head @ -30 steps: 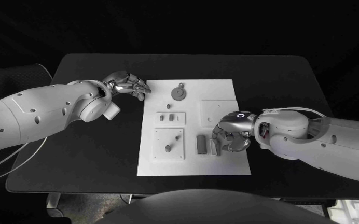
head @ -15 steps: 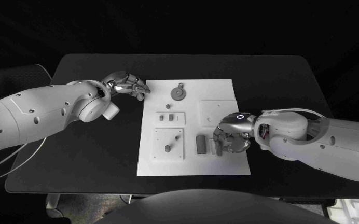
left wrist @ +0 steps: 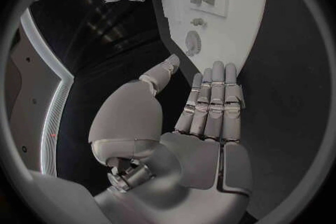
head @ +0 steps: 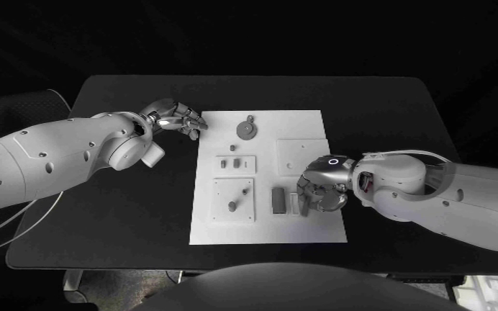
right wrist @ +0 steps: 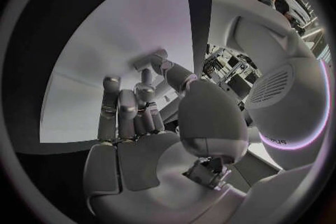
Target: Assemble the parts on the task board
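The right hand (head: 322, 192) sits low on the white task board (head: 311, 230), fingers curled by two small grey parts (head: 286, 201); I cannot tell if it holds one. It should move slowly. The left hand (head: 178, 118) rests open at the board's upper left corner.

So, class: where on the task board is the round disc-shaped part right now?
In the head view the round part lies near the task board's far edge, just right of the left robot hand.
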`<control>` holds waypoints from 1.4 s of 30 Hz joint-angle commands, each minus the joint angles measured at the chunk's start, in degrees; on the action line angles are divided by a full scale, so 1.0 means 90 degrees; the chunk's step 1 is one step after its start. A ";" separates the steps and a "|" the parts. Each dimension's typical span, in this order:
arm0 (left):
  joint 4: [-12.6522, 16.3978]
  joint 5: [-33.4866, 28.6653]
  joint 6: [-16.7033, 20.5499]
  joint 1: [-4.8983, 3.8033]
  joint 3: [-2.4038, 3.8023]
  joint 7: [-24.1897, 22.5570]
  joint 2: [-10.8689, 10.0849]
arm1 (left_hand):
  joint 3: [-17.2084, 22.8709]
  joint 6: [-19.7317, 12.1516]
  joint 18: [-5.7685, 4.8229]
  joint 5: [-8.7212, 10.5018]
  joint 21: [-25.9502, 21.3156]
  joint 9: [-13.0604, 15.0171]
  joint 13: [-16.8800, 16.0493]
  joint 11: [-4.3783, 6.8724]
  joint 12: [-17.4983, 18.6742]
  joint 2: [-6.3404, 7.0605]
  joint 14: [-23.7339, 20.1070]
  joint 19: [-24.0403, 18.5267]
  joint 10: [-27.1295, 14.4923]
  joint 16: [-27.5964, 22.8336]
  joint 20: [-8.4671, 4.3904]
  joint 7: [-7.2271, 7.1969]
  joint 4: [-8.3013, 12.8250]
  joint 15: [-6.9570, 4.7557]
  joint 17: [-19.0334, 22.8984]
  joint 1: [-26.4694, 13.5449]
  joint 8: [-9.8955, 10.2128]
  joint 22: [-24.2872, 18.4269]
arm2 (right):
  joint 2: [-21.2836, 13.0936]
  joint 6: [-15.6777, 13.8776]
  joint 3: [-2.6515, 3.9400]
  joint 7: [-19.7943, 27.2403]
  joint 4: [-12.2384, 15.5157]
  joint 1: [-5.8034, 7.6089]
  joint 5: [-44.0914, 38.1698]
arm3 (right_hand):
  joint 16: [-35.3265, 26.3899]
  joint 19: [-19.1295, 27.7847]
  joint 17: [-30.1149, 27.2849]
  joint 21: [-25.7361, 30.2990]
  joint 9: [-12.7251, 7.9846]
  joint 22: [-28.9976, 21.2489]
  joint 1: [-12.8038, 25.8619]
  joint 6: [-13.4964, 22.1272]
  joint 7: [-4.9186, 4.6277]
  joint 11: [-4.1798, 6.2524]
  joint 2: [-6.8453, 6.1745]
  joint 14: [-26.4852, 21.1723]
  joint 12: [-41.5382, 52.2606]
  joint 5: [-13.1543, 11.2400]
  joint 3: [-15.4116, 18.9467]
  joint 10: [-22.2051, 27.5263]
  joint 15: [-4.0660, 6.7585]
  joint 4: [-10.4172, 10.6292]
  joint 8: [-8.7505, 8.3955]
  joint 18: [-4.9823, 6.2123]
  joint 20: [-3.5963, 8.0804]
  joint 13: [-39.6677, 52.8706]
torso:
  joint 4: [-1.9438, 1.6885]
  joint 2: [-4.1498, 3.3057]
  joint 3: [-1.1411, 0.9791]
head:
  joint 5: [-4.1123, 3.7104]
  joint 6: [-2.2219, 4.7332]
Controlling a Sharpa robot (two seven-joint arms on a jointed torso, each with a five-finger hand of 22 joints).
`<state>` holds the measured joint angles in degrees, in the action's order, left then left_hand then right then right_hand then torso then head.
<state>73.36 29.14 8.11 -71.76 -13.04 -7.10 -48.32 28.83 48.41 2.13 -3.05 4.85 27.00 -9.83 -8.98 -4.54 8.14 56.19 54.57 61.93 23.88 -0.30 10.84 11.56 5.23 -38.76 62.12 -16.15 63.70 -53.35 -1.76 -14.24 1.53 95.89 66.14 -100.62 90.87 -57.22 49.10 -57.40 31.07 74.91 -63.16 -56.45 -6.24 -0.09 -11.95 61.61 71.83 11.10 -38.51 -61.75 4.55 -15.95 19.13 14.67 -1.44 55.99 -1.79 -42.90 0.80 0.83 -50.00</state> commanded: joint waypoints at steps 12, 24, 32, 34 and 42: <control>0.0023 0.0024 -0.0072 -0.0008 0.0003 -0.0026 -0.0011 | -0.0009 -0.0044 0.0105 0.0017 -0.0031 -0.0006 -0.0011 -0.0017 0.0013 0.0069 0.0044 -0.0003 0.0022 -0.0045 -0.0002 -0.0015 -0.0019 0.0013 -0.0014 0.0013 -0.0030 0.0011 | 0.0027 0.0131 -0.0002 -0.0275 -0.0048 -0.0102 -0.0526 | -0.0051 0.0050 -0.0003 0.0084 -0.0183 0.0073 -0.0021 0.0354 -0.0064 -0.0057 -0.0205 -0.0076 -0.0031 -0.0031 -0.0010 0.0094 -0.0003 0.0063 -0.0157 0.0036 -0.0035 -0.0012 | 0.0001 0.0000 -0.0001 | -0.0015 0.0000; 0.0024 0.0028 -0.0073 -0.0008 0.0003 -0.0025 -0.0007 | -0.0008 -0.0045 0.0105 0.0017 -0.0033 -0.0006 -0.0011 -0.0018 0.0015 0.0069 0.0046 -0.0002 0.0021 -0.0049 -0.0002 -0.0015 -0.0017 0.0013 -0.0020 0.0017 -0.0030 0.0013 | 0.0054 0.0259 -0.0002 -0.0283 -0.0023 -0.0125 -0.0554 | -0.0034 0.0075 0.0018 0.0089 -0.0191 0.0084 0.0116 0.0134 -0.0049 -0.0044 -0.0288 -0.0121 -0.0005 -0.0032 0.0027 0.0140 -0.0011 0.0297 0.0040 0.0036 -0.0060 -0.0007 | 0.0000 -0.0002 0.0000 | -0.0028 0.0000; 0.0018 0.0032 -0.0074 -0.0008 0.0003 -0.0024 -0.0004 | -0.0007 -0.0045 0.0105 0.0017 -0.0033 -0.0006 -0.0012 -0.0017 0.0016 0.0066 0.0048 -0.0001 0.0021 -0.0051 -0.0003 -0.0015 -0.0016 0.0012 -0.0024 0.0020 -0.0031 0.0014 | 0.0075 0.0280 -0.0001 -0.0334 -0.0021 -0.0187 -0.0781 | -0.0019 0.0077 0.0022 0.0077 -0.0115 0.0092 0.0083 -0.0287 0.0087 0.0078 -0.0266 -0.0114 0.0009 -0.0032 0.0040 0.0108 -0.0011 0.0348 0.0322 0.0036 -0.0051 -0.0024 | -0.0002 0.0001 0.0004 | -0.0040 0.0000; 0.0019 0.0035 -0.0075 -0.0008 0.0003 -0.0022 -0.0006 | -0.0007 -0.0045 0.0106 0.0017 -0.0033 -0.0006 -0.0012 -0.0017 0.0016 0.0066 0.0048 -0.0001 0.0021 -0.0051 -0.0003 -0.0015 -0.0015 0.0012 -0.0025 0.0021 -0.0031 0.0014 | 0.0083 0.0274 -0.0001 -0.0365 -0.0025 -0.0194 -0.0885 | -0.0017 0.0072 0.0022 0.0073 -0.0096 0.0093 0.0074 -0.0365 0.0119 0.0108 -0.0258 -0.0108 0.0009 -0.0033 0.0040 0.0095 -0.0013 0.0357 0.0374 0.0036 -0.0047 -0.0030 | -0.0005 0.0001 0.0003 | -0.0049 0.0000; 0.0014 0.0043 -0.0073 -0.0008 0.0003 -0.0025 0.0003 | -0.0006 -0.0045 0.0106 0.0017 -0.0034 -0.0006 -0.0012 -0.0017 0.0016 0.0065 0.0049 -0.0001 0.0021 -0.0054 -0.0003 -0.0015 -0.0012 0.0012 -0.0029 0.0025 -0.0031 0.0016 | 0.0130 0.0259 -0.0001 -0.0423 -0.0062 -0.0214 -0.1068 | -0.0012 0.0058 0.0016 0.0066 -0.0046 0.0091 0.0001 -0.0503 0.0194 0.0182 -0.0204 -0.0080 0.0004 -0.0029 0.0012 0.0056 -0.0021 0.0358 0.0475 0.0036 -0.0032 -0.0047 | -0.0004 -0.0001 0.0002 | -0.0055 0.0000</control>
<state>73.36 29.32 8.08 -71.76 -13.04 -7.01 -48.41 28.83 48.41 2.01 -3.05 4.86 27.00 -9.86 -8.98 -4.54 8.37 56.19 54.57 61.93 23.70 -0.30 10.84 11.56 5.23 -38.92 62.35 -16.15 63.78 -52.21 -1.40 -13.99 -0.95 95.78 64.58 -107.40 90.63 -56.80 49.20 -56.79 30.72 74.91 -62.33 -60.57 -4.63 1.15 -14.17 61.06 71.83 11.09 -38.29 -61.14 4.46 -12.86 23.29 14.65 -1.85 55.63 -1.83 -42.90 0.83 0.36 -50.00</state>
